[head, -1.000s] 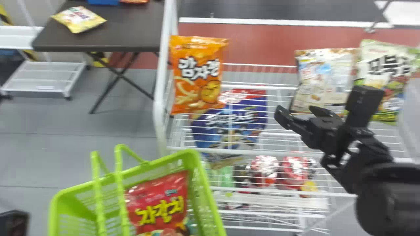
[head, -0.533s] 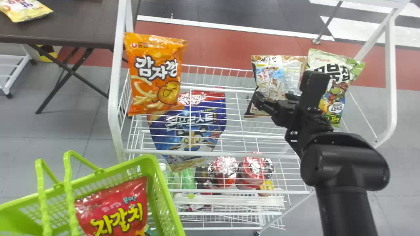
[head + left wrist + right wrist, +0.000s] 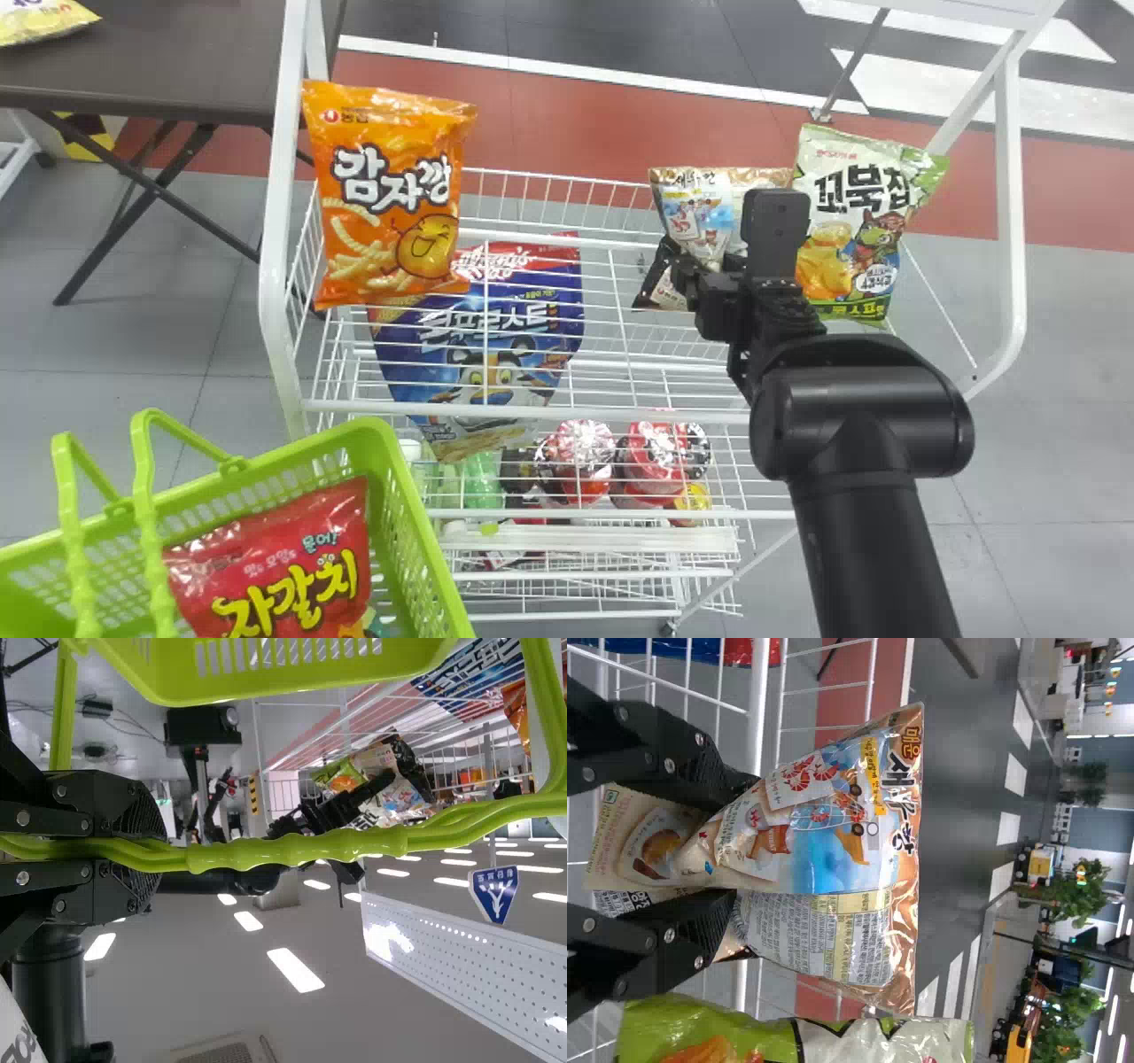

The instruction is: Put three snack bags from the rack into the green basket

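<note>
The right gripper [image 3: 744, 840] has its fingers closed in on the tan bag [image 3: 850, 842], kept apart only by the gathered film; one finger presses either face near the lower part, and the bag puckers between them and fans out wide above. It is on the upper level of the rack [image 3: 620, 414], just beside the green-and-white bag [image 3: 833, 266].

It should be light and soft, mostly air and brittle crisps, so a firm squeeze could crush what is inside. The film looks glossy and may slide. The crumpled fold gives the fingers something to bite on, though the broad top could flop or swing once lifted; a slow, straight lift clear of its neighbour seems wise.

The left gripper [image 3: 168, 850] has its fingers closed around the handles [image 3: 301, 848] of the green basket [image 3: 416, 505]. Inside lies the red bag [image 3: 283, 567]; whether another is under it, I cannot tell. The orange bag [image 3: 390, 195] stands at the rack's left end, with the blue bag [image 3: 478, 372] near it. Getting the tan bag into the basket looks like the step in hand.
</note>
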Motion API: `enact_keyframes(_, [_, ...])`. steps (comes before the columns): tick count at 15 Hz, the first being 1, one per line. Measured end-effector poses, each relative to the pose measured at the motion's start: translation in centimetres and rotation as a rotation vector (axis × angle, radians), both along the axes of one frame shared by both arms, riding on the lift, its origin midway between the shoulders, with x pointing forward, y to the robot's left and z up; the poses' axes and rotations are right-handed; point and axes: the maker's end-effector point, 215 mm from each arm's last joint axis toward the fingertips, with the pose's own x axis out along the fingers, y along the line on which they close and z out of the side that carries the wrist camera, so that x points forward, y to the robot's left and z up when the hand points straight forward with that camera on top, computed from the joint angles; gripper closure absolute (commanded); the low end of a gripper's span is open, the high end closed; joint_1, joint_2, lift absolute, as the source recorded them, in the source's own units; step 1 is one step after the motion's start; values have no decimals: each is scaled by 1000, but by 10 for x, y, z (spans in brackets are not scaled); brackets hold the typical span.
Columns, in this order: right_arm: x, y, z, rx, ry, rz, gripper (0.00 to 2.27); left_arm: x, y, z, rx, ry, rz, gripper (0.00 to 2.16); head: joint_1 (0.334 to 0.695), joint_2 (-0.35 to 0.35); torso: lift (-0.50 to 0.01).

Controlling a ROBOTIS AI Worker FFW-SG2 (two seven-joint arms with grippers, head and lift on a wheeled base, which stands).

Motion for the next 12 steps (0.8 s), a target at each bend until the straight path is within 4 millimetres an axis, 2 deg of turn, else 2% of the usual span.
enact_keyframes(2, [-4,2,6,5,-25,7,2260,0,1,-1,-2,5,2,2152,695,-221,0])
enact_keyframes(4, [-11,11,20,30,-64,28,2260,0,2,-2,-2,8,5,2148,695,-209,0])
enact_keyframes(6, [-31,31,46,72,-121,68,2260,1,2,-3,-4,8,10,2152,695,-192,0])
enact_keyframes(9, [-86,85,82,166,-144,177,2260,4,4,-4,-6,7,13,2152,695,-115,0])
enact_keyframes(11, [-131,126,87,241,-76,255,2260,6,5,-4,-9,8,14,2148,695,-62,0])
enact_keyframes(12, [-155,147,83,275,-23,300,2260,7,5,-4,-10,8,14,2152,695,-1,0])
